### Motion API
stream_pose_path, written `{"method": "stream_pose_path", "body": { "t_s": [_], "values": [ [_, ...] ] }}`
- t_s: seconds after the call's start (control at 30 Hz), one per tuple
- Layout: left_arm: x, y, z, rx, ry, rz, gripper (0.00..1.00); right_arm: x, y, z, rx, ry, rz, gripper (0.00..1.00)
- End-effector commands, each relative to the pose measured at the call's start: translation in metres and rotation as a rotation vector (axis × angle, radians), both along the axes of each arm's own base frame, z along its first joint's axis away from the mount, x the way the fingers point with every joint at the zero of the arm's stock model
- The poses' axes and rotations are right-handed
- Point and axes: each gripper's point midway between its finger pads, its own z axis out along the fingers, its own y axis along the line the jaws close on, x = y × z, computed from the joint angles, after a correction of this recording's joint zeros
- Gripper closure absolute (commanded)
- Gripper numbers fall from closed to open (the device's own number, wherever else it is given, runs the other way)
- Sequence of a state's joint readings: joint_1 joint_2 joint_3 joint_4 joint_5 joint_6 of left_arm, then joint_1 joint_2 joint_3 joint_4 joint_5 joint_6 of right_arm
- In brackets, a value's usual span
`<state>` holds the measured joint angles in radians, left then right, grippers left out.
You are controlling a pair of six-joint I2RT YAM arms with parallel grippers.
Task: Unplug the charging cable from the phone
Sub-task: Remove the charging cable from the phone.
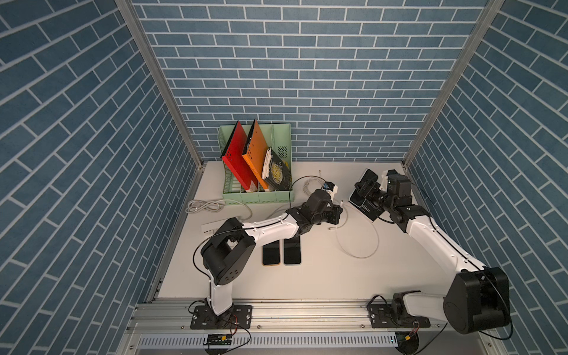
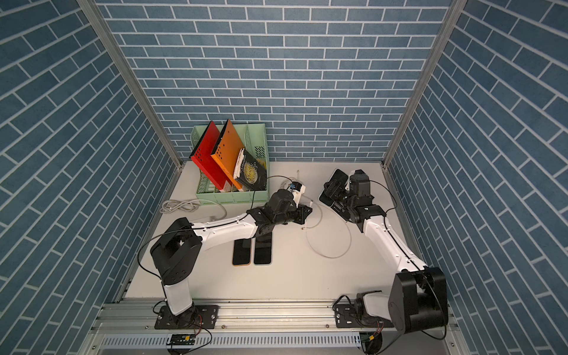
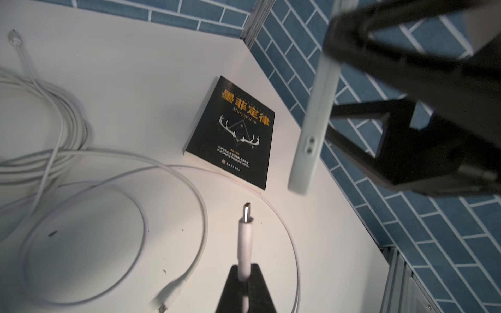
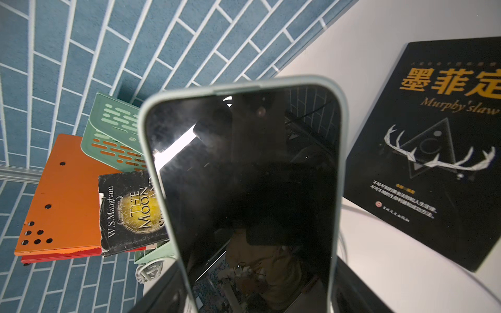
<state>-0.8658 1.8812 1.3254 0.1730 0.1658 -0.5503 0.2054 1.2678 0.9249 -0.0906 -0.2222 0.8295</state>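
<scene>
On black book (image 3: 233, 135) lying on tabletop (image 3: 135, 81): gold "墨菲定律", beneath it italic "Murphy'slaw"; white lines and red-seal line lower down too small to read. On worn paperback (image 4: 127, 211) in green rack (image 4: 108, 122): "W.S.Maugham", "THE MOON AND", remainder of title hidden behind phone (image 4: 244, 176).

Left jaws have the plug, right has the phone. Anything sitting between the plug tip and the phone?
Nothing visible. The plug in the left gripper and the phone in the right gripper are apart, with only open air between. The book and cable loops lie on the table beyond, outside that gap.
</scene>
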Motion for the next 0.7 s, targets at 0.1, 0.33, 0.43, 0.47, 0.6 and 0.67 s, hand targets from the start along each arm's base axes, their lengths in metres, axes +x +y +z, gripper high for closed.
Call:
{"method": "stream_pose_path", "body": {
  "t_s": [0.1, 0.33, 0.43, 0.47, 0.6, 0.67],
  "values": [
    [0.073, 0.009, 0.007, 0.081, -0.061, 0.11, 1.0, -0.033, -0.017, 0.004, -0.042, -0.053, 0.003, 0.82],
    [0.166, 0.019, 0.022, 0.111, -0.126, 0.254, 1.0, -0.069, -0.031, -0.022, -0.089, -0.007, -0.016, 0.82],
    [0.197, 0.027, 0.022, 0.106, -0.144, 0.304, 1.0, -0.081, -0.034, -0.035, -0.097, 0.019, -0.013, 0.82],
    [0.205, 0.029, 0.022, 0.104, -0.153, 0.315, 1.0, -0.084, -0.034, -0.04, -0.102, 0.03, -0.013, 0.82],
    [0.228, 0.042, 0.017, 0.089, -0.179, 0.363, 1.0, -0.097, -0.038, -0.058, -0.123, 0.068, -0.013, 0.82],
    [0.234, 0.046, 0.014, 0.087, -0.192, 0.374, 1.0, -0.103, -0.039, -0.067, -0.127, 0.091, -0.011, 0.82]
  ]
}}
